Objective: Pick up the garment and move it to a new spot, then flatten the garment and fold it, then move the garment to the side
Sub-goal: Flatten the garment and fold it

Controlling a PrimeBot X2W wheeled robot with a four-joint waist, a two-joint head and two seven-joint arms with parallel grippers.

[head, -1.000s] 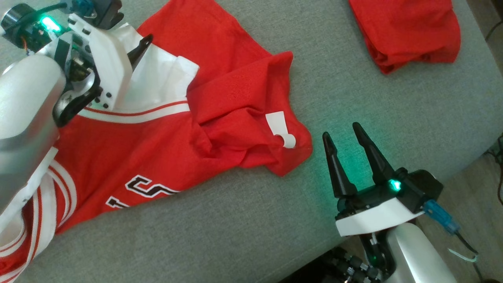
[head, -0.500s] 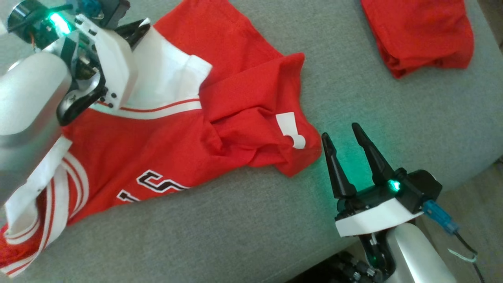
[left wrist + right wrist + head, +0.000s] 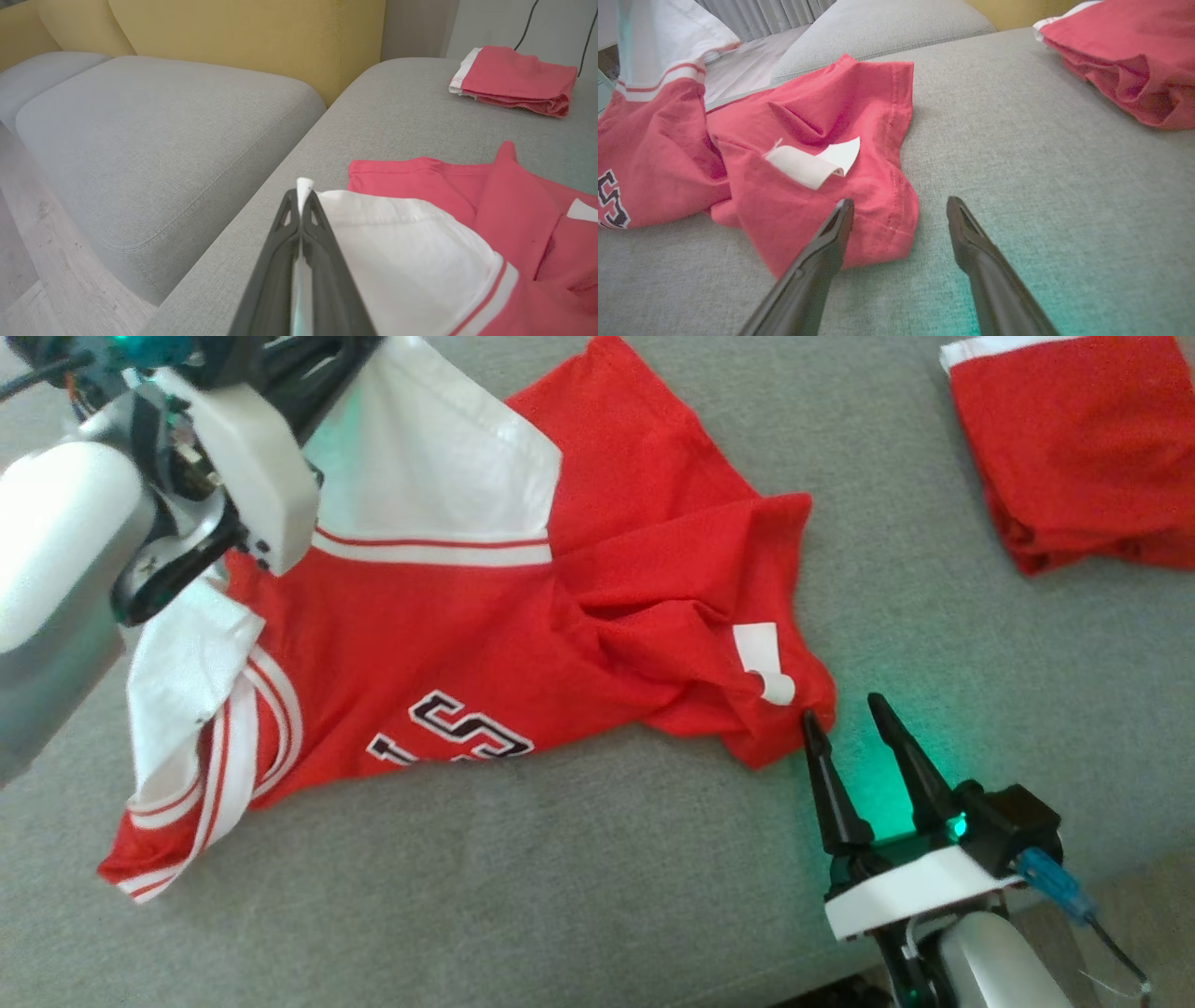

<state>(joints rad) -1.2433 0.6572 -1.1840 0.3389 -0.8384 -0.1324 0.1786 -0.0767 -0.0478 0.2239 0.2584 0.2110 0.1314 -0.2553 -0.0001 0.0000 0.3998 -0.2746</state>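
Observation:
A red and white jersey (image 3: 448, 625) with black lettering lies spread on the grey sofa cushion (image 3: 579, 896). My left gripper (image 3: 327, 359) is shut on the jersey's white shoulder part and holds it lifted at the upper left. In the left wrist view a tip of white cloth pokes out between the shut fingers (image 3: 300, 196). My right gripper (image 3: 845, 714) is open at the lower right. Its left fingertip (image 3: 843, 210) is at the jersey's (image 3: 817, 107) lower hem corner, close to a white label (image 3: 808, 163).
A second red garment (image 3: 1074, 439), folded, lies at the cushion's far right. A yellow backrest (image 3: 233, 32) and another grey cushion (image 3: 140, 130) are beyond the left gripper, with wooden floor (image 3: 18, 261) below. The cushion's edge runs close behind the right gripper.
The camera has shifted. My left gripper has pulled the white part up and outward, so it has unfolded. The jersey's hem corner now reaches my right gripper's left fingertip.

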